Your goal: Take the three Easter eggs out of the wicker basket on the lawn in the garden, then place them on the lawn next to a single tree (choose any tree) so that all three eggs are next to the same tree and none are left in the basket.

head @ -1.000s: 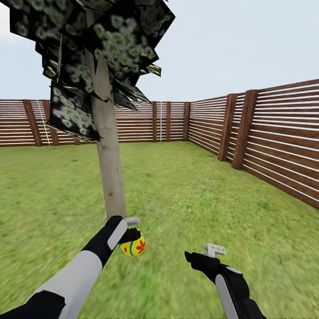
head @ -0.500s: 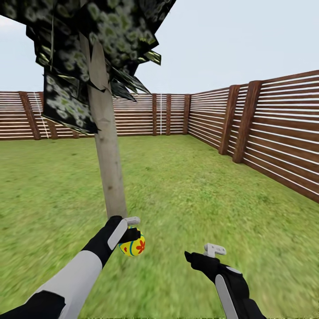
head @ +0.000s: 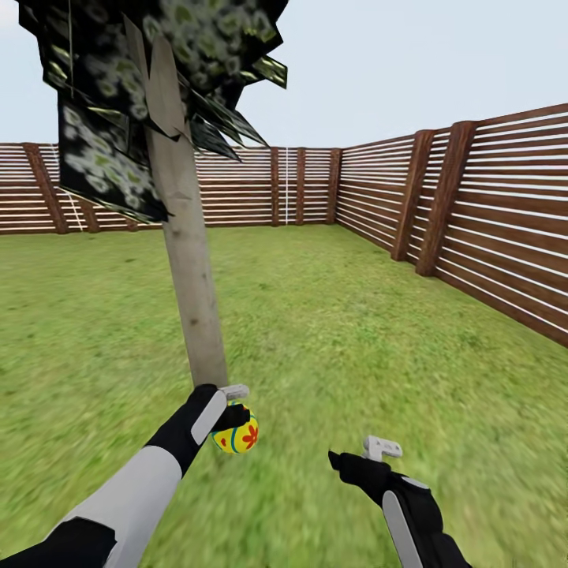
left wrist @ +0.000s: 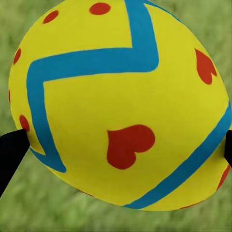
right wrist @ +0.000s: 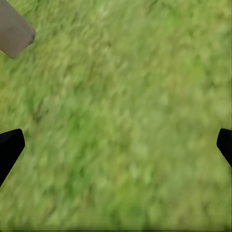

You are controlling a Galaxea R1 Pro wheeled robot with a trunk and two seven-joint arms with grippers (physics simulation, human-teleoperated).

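As the whole head view has tipped down a little since a second ago, the tree (head: pixel 189 276) sits higher in frame; that's the camera, not the things. Arms look unchanged, so I judge the robot is arriving for a drop. Left gripper (head: pixel 233 413) pinches one Easter egg (head: pixel 237 435), just short of the trunk base, above the lawn (head: pixel 355 331). Egg (left wrist: pixel 121 101): yellow, blue zigzags, red heart-like marks. Right gripper (head: pixel 359 457) is spread, holding nothing.
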